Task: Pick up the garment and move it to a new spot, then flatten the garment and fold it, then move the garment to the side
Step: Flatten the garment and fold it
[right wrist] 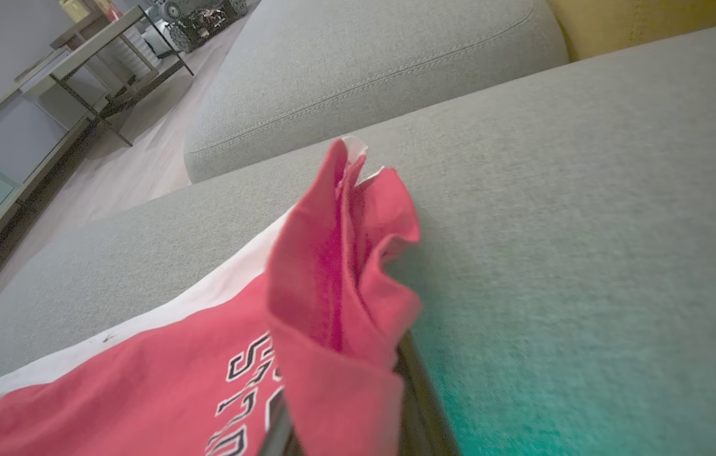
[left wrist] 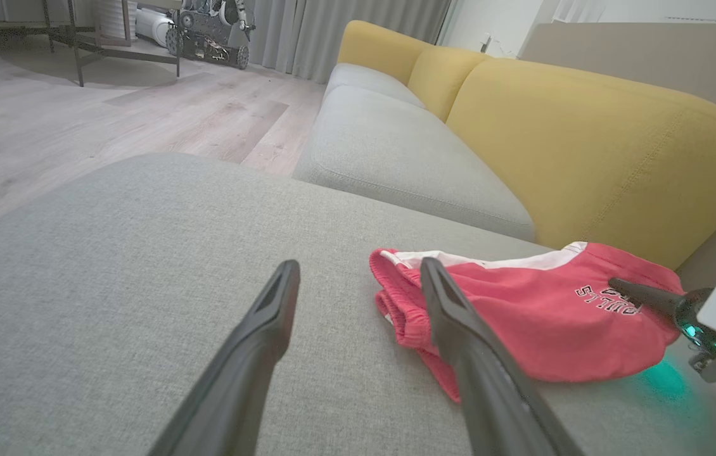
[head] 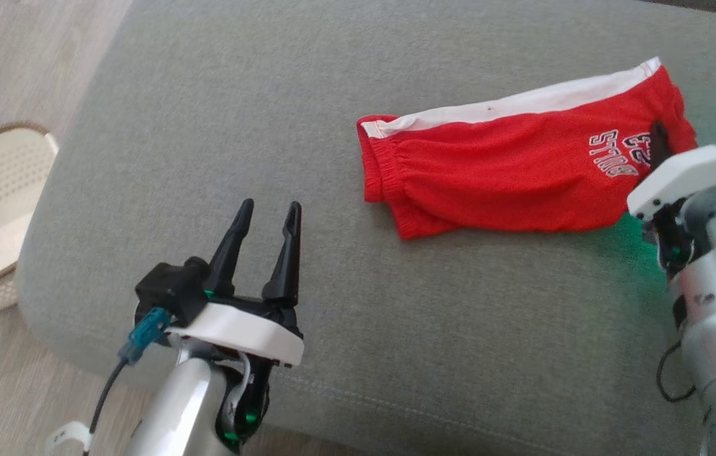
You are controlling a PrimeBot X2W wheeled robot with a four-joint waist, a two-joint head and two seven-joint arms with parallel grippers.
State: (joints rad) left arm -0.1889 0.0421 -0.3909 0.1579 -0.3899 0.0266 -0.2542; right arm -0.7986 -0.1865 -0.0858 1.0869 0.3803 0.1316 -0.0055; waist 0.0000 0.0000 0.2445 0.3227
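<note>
- The left gripper (head: 269, 212) hovered spread over the grey cushion (head: 396, 329), holding nothing.
- Further back, the right gripper (head: 658, 136) pinched one end of the red garment (head: 510, 171), which lay on that cushion.
- So small a pinch could slip in a lift, dropping the garment.

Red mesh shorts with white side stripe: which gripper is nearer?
Right. The right gripper is shut on the printed end of the red mesh shorts; the left gripper hangs open over the grey fabric cushion, apart from the waistband end.
</note>
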